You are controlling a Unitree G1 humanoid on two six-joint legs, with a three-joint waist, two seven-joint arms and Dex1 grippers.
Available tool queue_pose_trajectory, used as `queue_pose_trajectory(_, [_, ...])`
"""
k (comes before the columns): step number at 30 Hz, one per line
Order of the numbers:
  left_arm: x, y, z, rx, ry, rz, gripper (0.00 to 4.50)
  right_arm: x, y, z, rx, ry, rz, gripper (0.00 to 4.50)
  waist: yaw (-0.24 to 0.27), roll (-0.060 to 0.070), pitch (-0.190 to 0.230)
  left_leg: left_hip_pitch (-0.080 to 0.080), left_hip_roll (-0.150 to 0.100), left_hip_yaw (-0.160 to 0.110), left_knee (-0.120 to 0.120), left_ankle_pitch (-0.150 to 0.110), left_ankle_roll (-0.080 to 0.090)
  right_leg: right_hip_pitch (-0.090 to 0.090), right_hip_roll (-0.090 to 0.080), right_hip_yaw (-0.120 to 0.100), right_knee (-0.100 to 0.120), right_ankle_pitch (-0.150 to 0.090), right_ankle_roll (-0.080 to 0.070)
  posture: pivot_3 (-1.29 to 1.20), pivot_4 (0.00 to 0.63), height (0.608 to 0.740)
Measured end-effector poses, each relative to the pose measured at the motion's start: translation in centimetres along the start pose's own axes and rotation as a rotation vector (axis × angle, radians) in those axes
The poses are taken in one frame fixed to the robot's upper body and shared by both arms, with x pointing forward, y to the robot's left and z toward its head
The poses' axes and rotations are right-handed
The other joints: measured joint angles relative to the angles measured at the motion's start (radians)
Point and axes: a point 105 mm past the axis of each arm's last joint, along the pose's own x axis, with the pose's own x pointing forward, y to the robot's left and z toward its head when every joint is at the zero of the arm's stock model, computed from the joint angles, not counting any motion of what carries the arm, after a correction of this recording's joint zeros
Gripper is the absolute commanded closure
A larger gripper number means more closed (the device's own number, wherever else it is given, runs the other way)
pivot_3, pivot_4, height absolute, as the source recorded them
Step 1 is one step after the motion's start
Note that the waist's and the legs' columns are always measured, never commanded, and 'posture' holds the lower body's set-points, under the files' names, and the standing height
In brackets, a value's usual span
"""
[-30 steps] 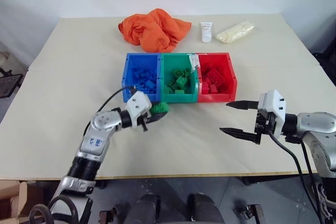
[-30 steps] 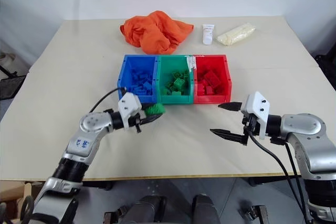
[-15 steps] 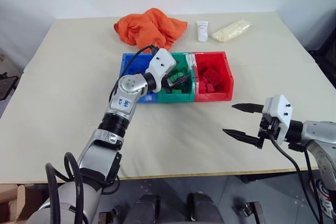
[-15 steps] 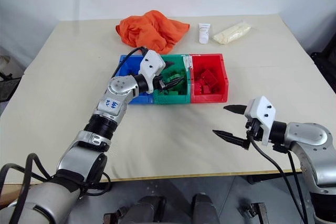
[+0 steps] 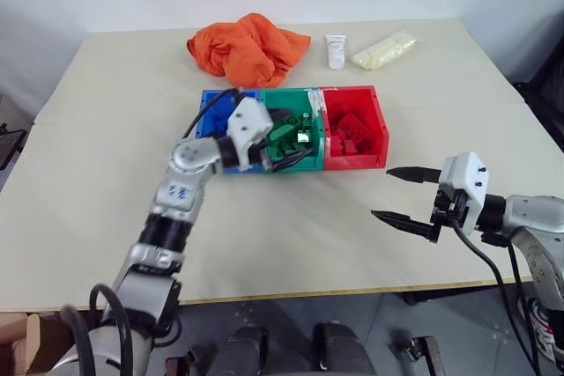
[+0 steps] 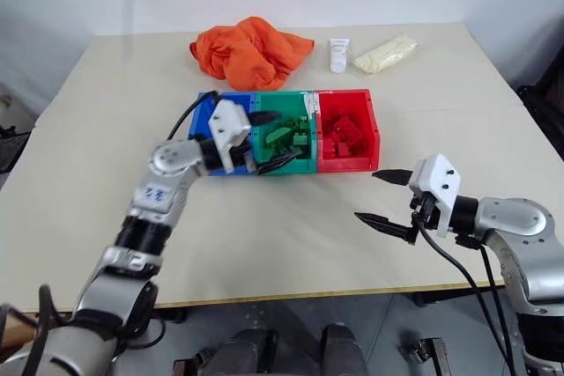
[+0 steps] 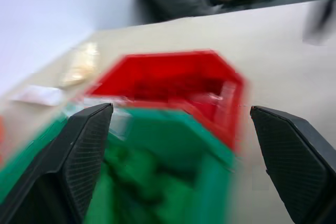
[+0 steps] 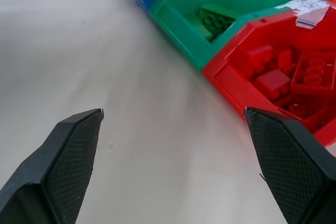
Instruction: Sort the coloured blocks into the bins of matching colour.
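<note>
- Left gripper (image 5: pixel 284 140) spread wide over the green bin (image 5: pixel 294 163), pinching nothing.
- Green blocks (image 5: pixel 286 136) piled inside the green bin; red blocks (image 5: pixel 351 134) in the red bin (image 5: pixel 381 134); blue bin (image 5: pixel 208 110) at the row's left end.
- Right gripper (image 5: pixel 406 195) spread, empty, above bare table (image 5: pixel 291 226), well apart from the bins.

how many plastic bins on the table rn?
3, joined in a row mid-table: blue square plastic bin on the robot's left, green one in the middle, red one on the right. Nothing suggests a hidden fourth.
</note>
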Motion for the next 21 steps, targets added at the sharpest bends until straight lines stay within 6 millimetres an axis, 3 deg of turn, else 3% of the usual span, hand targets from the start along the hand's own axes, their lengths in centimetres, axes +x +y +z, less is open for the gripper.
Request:
queue_pose_trajectory(5, [-6.4, -2.5, -0.3, -0.103, 0.037, -0.072, 0.04, -0.3, -1.5, -0.2, -0.041, 0.022, 0.056, 0.0, -0.002, 0.001, 0.0, 0.0, 0.0, -0.002, 0.0, 0.0, 0.0, 0.002, -0.001, 0.001, -0.002, 0.0, 0.0, 0.0, 0.15, 0.74])
queue_pose_trajectory(13, [-14.6, -2.9, -2.0, -0.186, 0.161, 0.067, 0.04, -1.5, -3.4, -1.5, -0.082, 0.085, 0.153, 0.0, 0.004, 0.001, 0.0, 0.0, 0.0, -0.004, 0.0, 0.0, 0.0, 0.004, -0.001, 0.0, -0.004, 0.0, -0.001, 0.0, 0.15, 0.74])
queue_pose_trajectory(17, [-16.6, -2.5, -2.8, -0.233, 0.165, 0.146, 0.04, -1.5, -4.3, -1.4, -0.098, 0.093, 0.156, 0.0, 0.003, 0.002, 0.001, 0.0, 0.0, -0.005, 0.0, 0.0, 0.0, 0.003, -0.001, 0.0, -0.004, 0.0, -0.001, 0.0, 0.15, 0.74])
queue_pose_trajectory(21, [-17.0, -2.2, -3.0, -0.214, 0.156, 0.166, 0.04, -1.1, -4.3, -1.6, -0.091, 0.093, 0.168, 0.0, 0.0, 0.002, 0.001, 0.0, 0.0, -0.004, 0.0, -0.001, 0.0, 0.003, -0.001, 0.0, -0.004, 0.0, -0.001, 0.0, 0.15, 0.74])
